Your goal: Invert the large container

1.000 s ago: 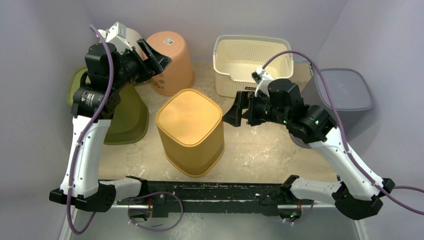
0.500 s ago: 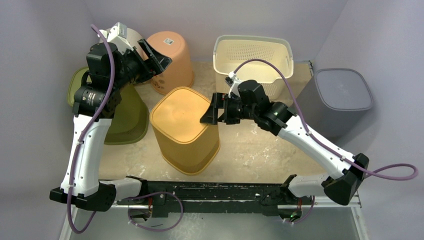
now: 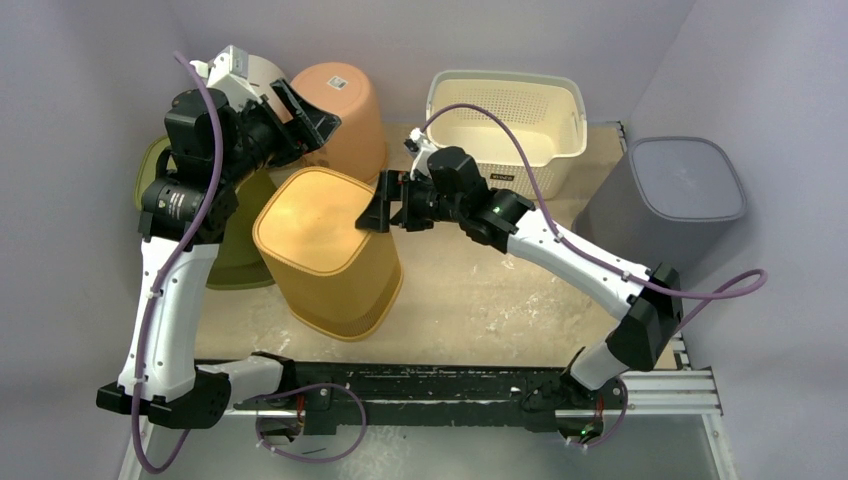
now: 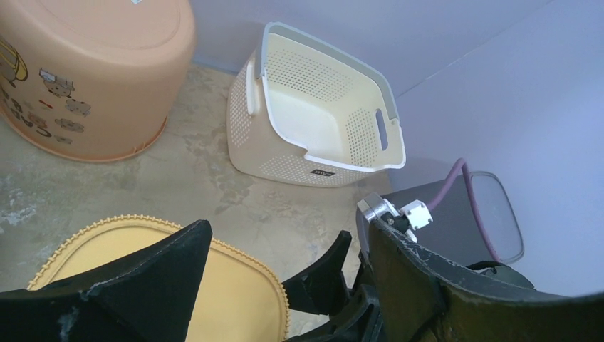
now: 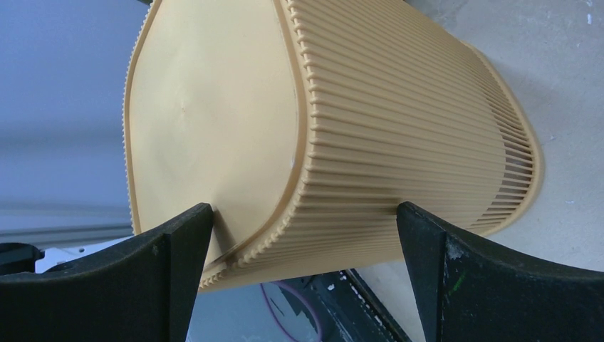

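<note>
Large container (image 3: 325,250) sits base-up toward the left edge of the table. The right gripper (image 3: 385,205) is spread wide over its upper rim, one finger on the flat base and one on the ribbed wall, pushing rather than clamping. The left gripper (image 3: 310,125) hangs spread and empty near the far-left corner. With no firm hold, the fingers may skid off the container, or it may slide into the green basket (image 3: 255,235).

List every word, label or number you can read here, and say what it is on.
No text can be read in full.
On the cream basket, a dark label: too small to read.
On the peach tub, a white sticker: blurred.
On its side, printed lettering: cut off, unreadable.
</note>
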Motion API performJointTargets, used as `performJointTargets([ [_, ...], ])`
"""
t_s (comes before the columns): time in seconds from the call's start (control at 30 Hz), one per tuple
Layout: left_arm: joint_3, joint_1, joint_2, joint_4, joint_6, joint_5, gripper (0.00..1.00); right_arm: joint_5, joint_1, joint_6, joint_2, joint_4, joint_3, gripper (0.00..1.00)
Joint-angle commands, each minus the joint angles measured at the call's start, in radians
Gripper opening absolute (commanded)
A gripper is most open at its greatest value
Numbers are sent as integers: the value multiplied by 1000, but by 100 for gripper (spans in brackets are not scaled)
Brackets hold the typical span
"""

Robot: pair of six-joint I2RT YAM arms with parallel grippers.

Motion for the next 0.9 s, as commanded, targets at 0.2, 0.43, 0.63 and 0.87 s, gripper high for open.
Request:
performJointTargets([
  [0.2, 43, -5, -31, 35, 30, -11, 79, 336, -25, -203, -41, -397, 278, 100],
  [0.43, 26, -5, -36, 47, 19, 8, 79, 382, -174, -389, 76, -522, 479, 100],
  [0.63, -10, -7, -47, 43, 18, 10, 79, 459, -215, -587, 240, -455, 614, 99],
  [0.87, -35, -8, -49, 40, 19, 7, 79, 540, -234, -697, 465, -414, 793, 95],
])
